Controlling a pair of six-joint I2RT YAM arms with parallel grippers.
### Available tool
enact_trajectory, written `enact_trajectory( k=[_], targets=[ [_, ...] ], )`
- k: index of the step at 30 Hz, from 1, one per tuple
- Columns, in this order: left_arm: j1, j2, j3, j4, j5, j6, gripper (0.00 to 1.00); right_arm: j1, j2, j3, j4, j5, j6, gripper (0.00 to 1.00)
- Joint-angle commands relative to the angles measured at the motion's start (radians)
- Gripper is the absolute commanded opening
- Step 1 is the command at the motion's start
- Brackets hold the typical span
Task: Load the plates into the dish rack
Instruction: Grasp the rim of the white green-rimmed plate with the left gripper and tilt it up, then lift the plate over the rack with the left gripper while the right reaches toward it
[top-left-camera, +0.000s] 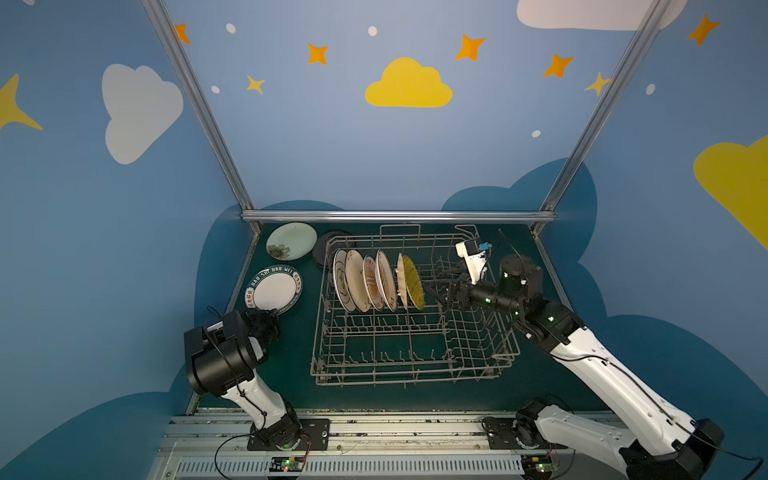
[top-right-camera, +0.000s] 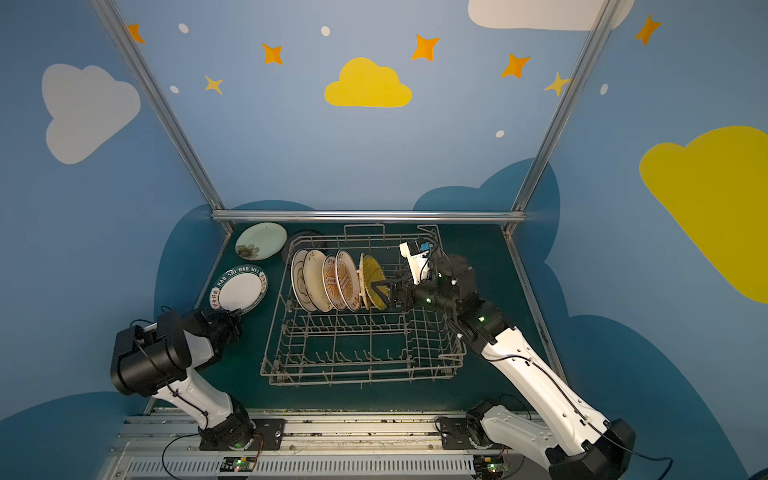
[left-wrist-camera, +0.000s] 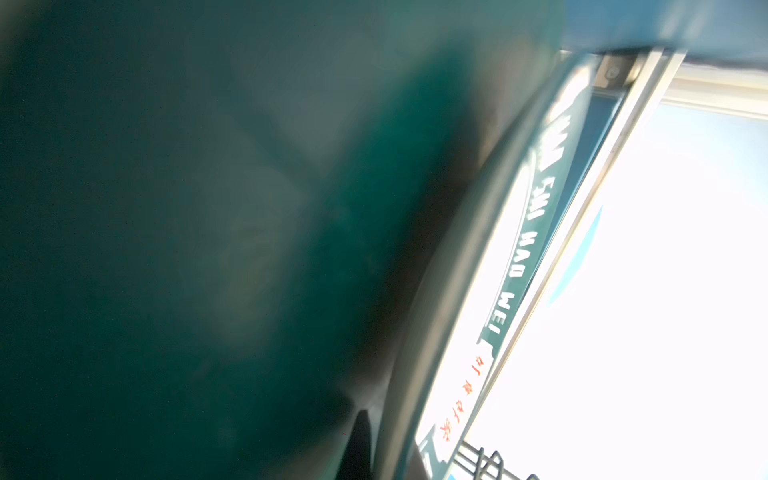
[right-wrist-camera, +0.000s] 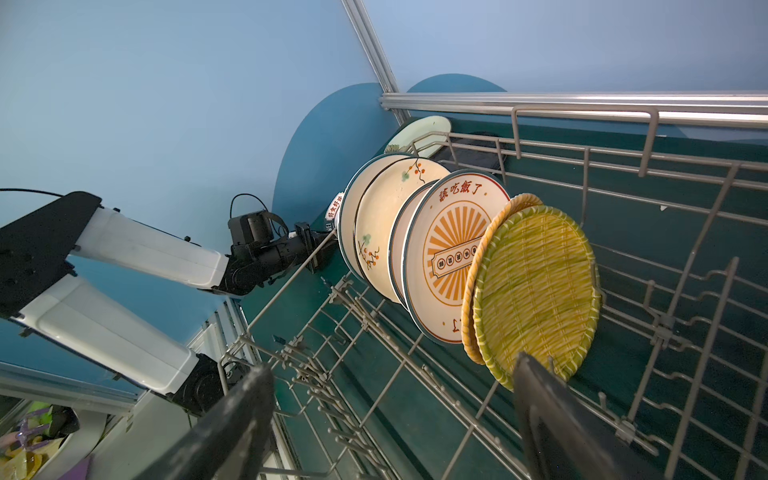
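Note:
A white plate with a dark lettered rim (top-left-camera: 274, 289) (top-right-camera: 240, 289) lies flat at the table's left. My left gripper (top-left-camera: 272, 312) (top-right-camera: 237, 313) is shut on its near edge; in the left wrist view that rim (left-wrist-camera: 505, 291) shows as a slanting strip beside one dark finger (left-wrist-camera: 360, 449). Several plates stand upright in the dish rack (top-left-camera: 395, 376) (top-right-camera: 361, 374), the yellow woven one (top-left-camera: 412, 286) (right-wrist-camera: 536, 291) at the right end of the row. My right gripper (top-left-camera: 436, 286) (right-wrist-camera: 395, 415) hangs open inside the rack just right of it, holding nothing.
A pale green floral plate (top-left-camera: 291, 241) (top-right-camera: 261, 240) lies flat at the back left corner. A black plate (top-left-camera: 322, 251) lies next to it, partly hidden behind the rack's back left corner. Aluminium frame posts and blue walls close in the table.

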Motion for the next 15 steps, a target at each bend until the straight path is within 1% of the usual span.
enact_trajectory(
  k=[1, 5, 11, 15],
  targets=[
    [0.006, -0.067, -0.023, -0.187, -0.057, 0.023, 0.04, -0.002, -0.014, 0.026, -0.017, 0.015, 0.002, 0.87],
    [0.009, -0.189, -0.019, -0.294, -0.047, 0.047, 0.04, -0.002, -0.009, 0.031, -0.021, 0.015, 0.001, 0.88],
    [0.029, -0.444, 0.001, -0.533, -0.056, 0.061, 0.04, -0.002, -0.008, 0.041, -0.036, 0.018, -0.007, 0.88],
    [0.045, -0.582, 0.078, -0.726, -0.038, 0.108, 0.04, -0.001, -0.012, 0.045, -0.042, 0.034, -0.024, 0.88]
  ],
)
